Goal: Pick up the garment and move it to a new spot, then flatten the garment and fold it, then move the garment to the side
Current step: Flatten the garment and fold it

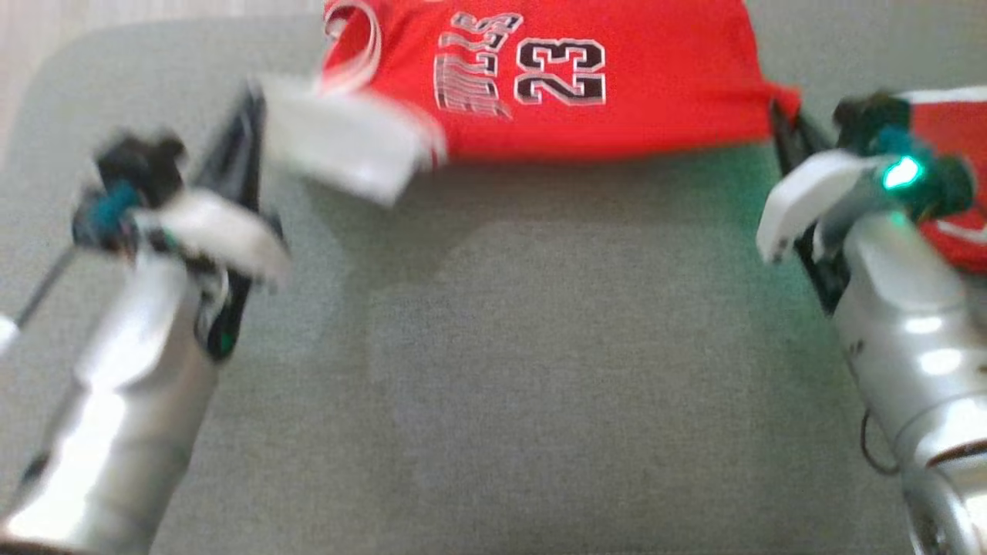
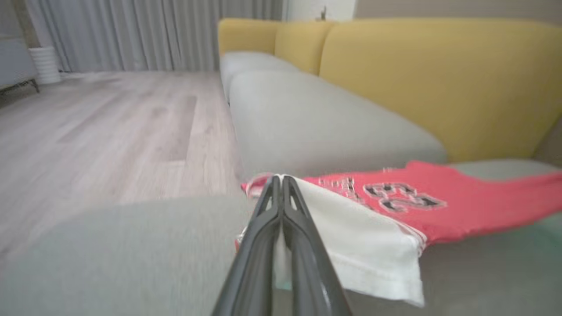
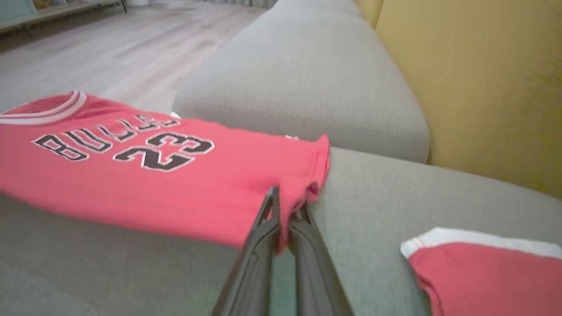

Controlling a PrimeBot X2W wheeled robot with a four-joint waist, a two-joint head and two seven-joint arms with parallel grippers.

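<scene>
Head view: red garment (image 1: pixel 617 100) sits at the far edge of the grey seat cushion (image 1: pixel 493 370), spread crosswise between my two arms. Print reads "23" in black numerals with a white outline. The word beside it is blurred from this camera. On the right wrist view it reads "BULLS" above "23". Neckline carries white and red striped trim.

A white fold (image 2: pixel 364 245) of the same garment hangs off its left end, with a thin red stripe along the seam where it joins the red body.

Left gripper (image 2: pixel 281 179): jaws pressed together, no gap visible, pinching the white fold at its upper edge. The cloth drapes away to the right of the fingers.

Right gripper (image 3: pixel 287 206): jaws closed tight on the red corner at the garment's right end, and the fabric bunches between the tips.

The near edge of the garment runs taut between the two grips, with a shadow on the cushion below it. I cannot tell how much of it rests on the cushion.

A second red piece with white trim (image 3: pixel 483 272) lies on the cushion to the right of the right arm, apart from the held garment.

Surroundings: yellow backrest (image 2: pixel 439 79) behind the seat, pale wood floor (image 2: pixel 109 123), grey curtain (image 2: pixel 131 35) at the far wall.
</scene>
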